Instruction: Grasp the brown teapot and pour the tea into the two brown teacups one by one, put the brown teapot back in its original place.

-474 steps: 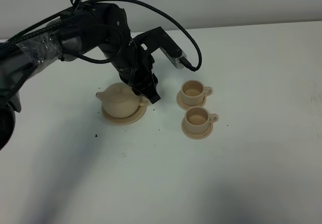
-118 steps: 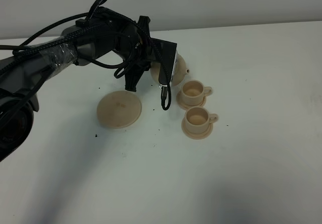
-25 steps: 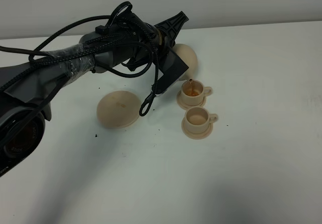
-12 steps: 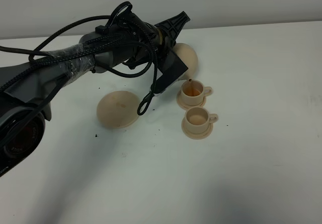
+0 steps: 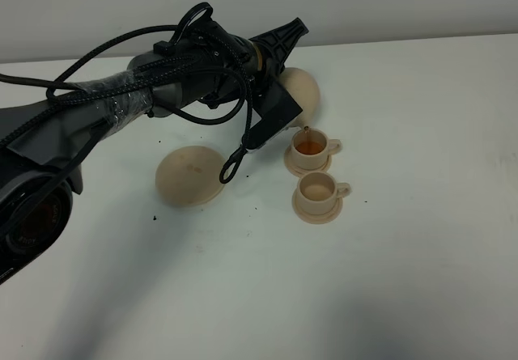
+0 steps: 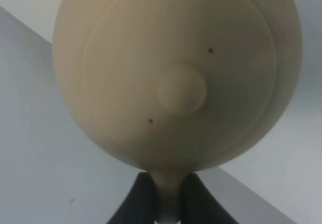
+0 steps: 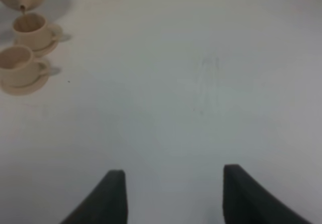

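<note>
Over the far cup: squat round beige-tan matte teapot (image 5: 301, 93) with knobbed lid, lifted off the white table (image 5: 421, 239) and tipped spout-down; thin brown stream (image 5: 307, 130) running from spout into cup.
Left gripper (image 6: 168, 206): black fingers (image 6: 141, 204) clamped tight on teapot's loop handle; lid knob facing the wrist camera.
Right gripper (image 7: 173, 194): jaws spread wide, nothing between them, above open table, well apart from both cups.
Far cup (image 5: 312, 146): small beige-tan teacup with ear handle, on small round saucer (image 5: 290, 164); brown tea visible inside, level hard to judge.
Near cup (image 5: 318, 188): matching teacup on matching saucer (image 5: 304, 212), just beside the far one; interior pale, no tea colour seen.
Wide saucer (image 5: 190, 175): flat round beige-tan plate, nothing on it, on the left-arm side of the cups.
Done: grasp, lift; first pour under way.
Remaining: finish first pour, shift to near cup, pour, right the teapot, set back on wide saucer, release.
</note>
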Motion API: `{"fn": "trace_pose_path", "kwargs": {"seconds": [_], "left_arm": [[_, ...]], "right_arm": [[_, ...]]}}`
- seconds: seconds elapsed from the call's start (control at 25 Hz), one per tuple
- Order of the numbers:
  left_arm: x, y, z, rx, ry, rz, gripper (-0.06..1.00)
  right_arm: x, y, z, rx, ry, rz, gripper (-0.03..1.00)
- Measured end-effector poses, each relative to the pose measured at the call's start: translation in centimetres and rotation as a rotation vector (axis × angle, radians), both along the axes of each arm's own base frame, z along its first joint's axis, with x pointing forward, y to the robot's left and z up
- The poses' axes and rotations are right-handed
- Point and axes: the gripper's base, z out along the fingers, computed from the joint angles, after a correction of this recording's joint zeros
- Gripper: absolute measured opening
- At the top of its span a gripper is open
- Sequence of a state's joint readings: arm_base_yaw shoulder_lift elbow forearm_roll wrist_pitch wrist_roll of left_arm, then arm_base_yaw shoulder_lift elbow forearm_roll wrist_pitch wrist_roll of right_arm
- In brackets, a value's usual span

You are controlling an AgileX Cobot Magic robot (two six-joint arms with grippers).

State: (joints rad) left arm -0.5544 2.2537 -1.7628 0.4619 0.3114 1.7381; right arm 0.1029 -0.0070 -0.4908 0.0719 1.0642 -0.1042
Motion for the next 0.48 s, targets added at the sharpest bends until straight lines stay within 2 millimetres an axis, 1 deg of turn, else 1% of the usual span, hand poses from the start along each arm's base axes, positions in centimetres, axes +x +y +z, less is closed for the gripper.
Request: {"fn": "trace_pose_path", "kwargs": {"seconds": [0.48], "left_arm": [[0.02,-0.04,0.03,0.022,-0.012,-0.028,0.16]], "right_arm": [[0.0,0.0,0.0,0.0,0.0,0.0,0.46]]}}
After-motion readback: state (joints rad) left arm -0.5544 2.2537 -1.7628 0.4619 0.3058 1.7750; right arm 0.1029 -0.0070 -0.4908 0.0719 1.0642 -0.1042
